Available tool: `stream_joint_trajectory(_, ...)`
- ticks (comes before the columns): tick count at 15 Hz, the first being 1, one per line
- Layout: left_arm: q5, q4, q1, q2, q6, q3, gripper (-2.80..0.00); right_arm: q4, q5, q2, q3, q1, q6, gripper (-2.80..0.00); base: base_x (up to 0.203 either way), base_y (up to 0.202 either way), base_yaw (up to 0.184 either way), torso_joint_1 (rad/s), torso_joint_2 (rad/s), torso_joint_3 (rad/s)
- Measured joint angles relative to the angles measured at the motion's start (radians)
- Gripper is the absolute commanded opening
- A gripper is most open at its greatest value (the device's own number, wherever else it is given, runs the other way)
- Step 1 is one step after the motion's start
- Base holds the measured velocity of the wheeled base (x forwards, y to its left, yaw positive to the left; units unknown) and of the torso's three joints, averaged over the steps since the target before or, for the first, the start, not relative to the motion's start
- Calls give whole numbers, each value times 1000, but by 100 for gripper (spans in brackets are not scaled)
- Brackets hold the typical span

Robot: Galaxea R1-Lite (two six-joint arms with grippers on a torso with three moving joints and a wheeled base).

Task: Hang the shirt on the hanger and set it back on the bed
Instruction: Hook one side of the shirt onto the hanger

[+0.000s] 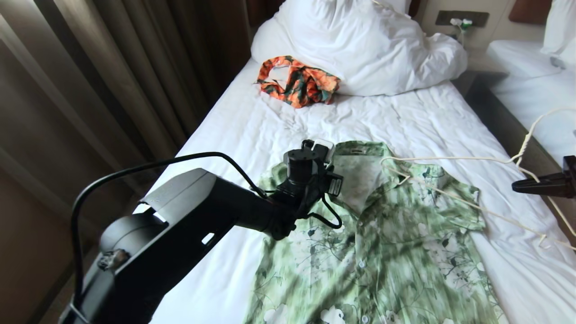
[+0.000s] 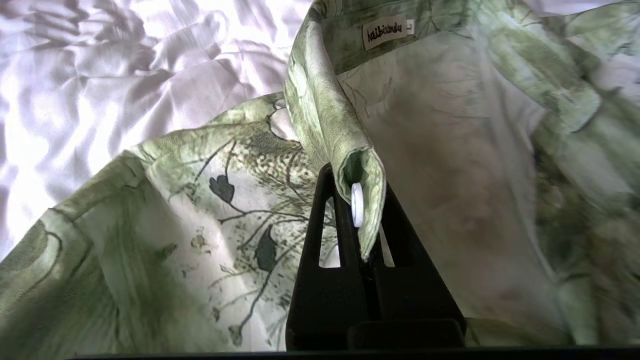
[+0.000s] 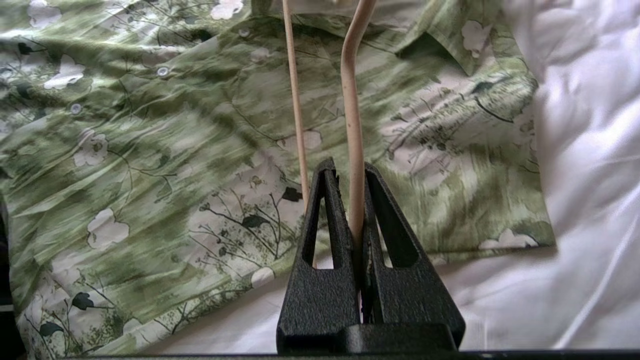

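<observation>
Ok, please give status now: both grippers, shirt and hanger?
Left gripper shut on shirt front edge by collar. Right gripper shut on hanger. Hanger tip at open neck, not inside yet. Nothing in the way.

1. The shirt: pale green, white flowers, dark leaf print, short-sleeved, lying front-up on the bed, collar toward the pillow, its placket edge lifted by the neck opening.
2. The hanger: thin, cream, raised above the shirt's left shoulder, one end at the collar.
3. The bed: wrinkled white sheet, bunched white duvet at the head.
</observation>
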Motion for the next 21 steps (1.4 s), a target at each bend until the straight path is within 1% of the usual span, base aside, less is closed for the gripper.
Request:
stream_joint_trajectory(2,2,-1,-23,-80,-6,87,-280,0,-2,2,-4,34,4,-280,0,0,0,0,0,0)
stream_joint_trajectory(4,18,0,-38,-146,-7,144,-280,-3,-6,6,-12,70,21,-280,0,0,0,0,0,0)
stream_joint_trajectory(6,36,2,-50,-190,-5,173,-280,-33,-7,18,-26,113,45,-280,0,0,0,0,0,0)
stream_joint_trajectory(9,39,6,-66,-242,-2,203,-280,-112,-30,44,-32,161,86,-280,0,0,0,0,0,0)
stream_joint_trajectory(12,41,14,-92,-280,0,226,-280,-122,-39,59,-34,185,99,-280,0,0,0,0,0,0)
stream_joint_trajectory(14,52,27,-126,-295,0,227,-280,-129,-52,66,-36,193,101,-280,0,0,0,0,0,0)
stream_joint_trajectory(17,71,81,-205,-298,0,193,-280,-129,-56,68,-39,211,112,-280,0,0,0,0,0,0)
stream_joint_trajectory(19,90,108,-249,-286,0,141,-280,-130,-56,66,-41,229,126,-280,0,0,0,0,0,0)
stream_joint_trajectory(21,97,150,-277,-270,-1,82,-280,-130,-56,57,-39,253,127,-280,0,0,0,0,0,0)
